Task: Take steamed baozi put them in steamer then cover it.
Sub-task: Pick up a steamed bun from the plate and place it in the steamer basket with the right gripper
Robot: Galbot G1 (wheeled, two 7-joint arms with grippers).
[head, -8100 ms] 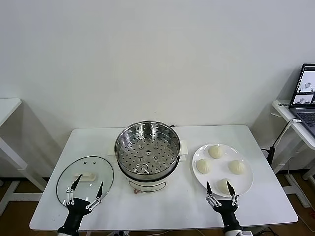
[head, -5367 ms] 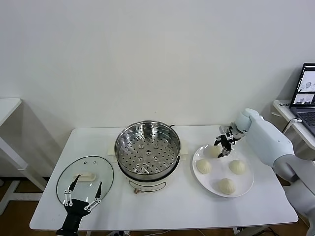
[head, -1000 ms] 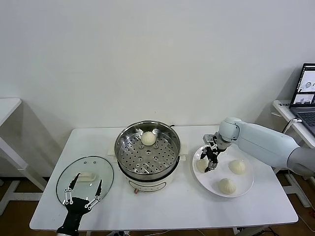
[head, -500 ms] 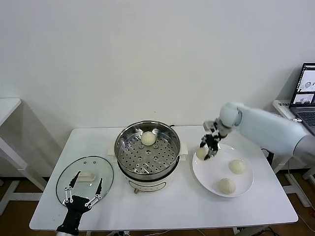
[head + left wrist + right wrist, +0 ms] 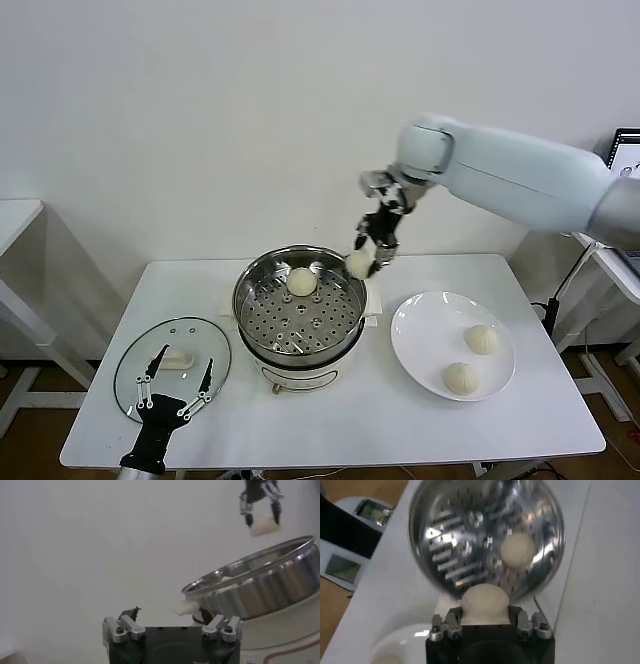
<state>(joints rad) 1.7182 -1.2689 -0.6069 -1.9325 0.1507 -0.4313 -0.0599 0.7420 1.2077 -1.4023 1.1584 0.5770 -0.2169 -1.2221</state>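
Right gripper (image 5: 371, 250): clamped on one steamed baozi (image 5: 358, 263), raised above the right rim of the steamer (image 5: 300, 305); in the right wrist view (image 5: 485, 625) bun (image 5: 484, 603) seen pinched between the fingers, perforated basket (image 5: 470, 540) below.
Held bun: in the air, clear of the steel rim, just over the edge nearest the plate.
Steamer: centre of the table (image 5: 330, 420), on its cream-white base; one bun (image 5: 302, 281) already inside, toward the back of the perforated bottom.
Plate (image 5: 425, 345): right of the steamer; two buns on it, one (image 5: 482, 339) farther back and one (image 5: 461, 377) nearer the front edge.
Cover (image 5: 172, 365): flat on the table left of the steamer, handle up.
Left gripper (image 5: 176, 399): fingers spread wide, holding nothing, held well up at the front of the table over the near edge of the cover.
Laptop (image 5: 628, 150): far right edge, partly hidden behind the right arm.
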